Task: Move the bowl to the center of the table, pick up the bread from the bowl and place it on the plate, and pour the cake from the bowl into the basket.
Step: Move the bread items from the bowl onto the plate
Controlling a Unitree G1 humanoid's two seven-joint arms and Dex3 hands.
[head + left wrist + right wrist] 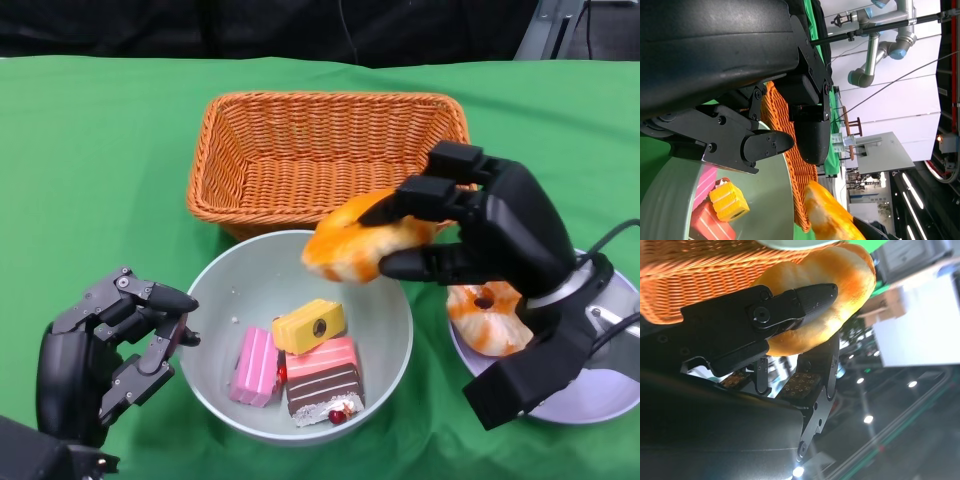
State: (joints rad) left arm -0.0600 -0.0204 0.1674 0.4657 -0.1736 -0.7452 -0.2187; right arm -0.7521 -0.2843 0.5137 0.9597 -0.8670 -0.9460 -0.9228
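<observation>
Right hand (pixel 470 225) lifts a golden-orange bread roll (pixel 362 245) above the pale grey-green bowl's (pixel 392 300) far rim.
Its fingers pinch the roll just before the woven orange wicker basket (pixel 325 150). In the bowl lie pink, yellow and brown-striped cake slices (pixel 300 365). The left hand (pixel 115 340), fingers nearly closed, holds nothing, touching the bowl's near-left rim on the green counter (pixel 90 160). A glazed ring bread (pixel 490 315) rests on the pale purple plate (pixel 600 395).
</observation>
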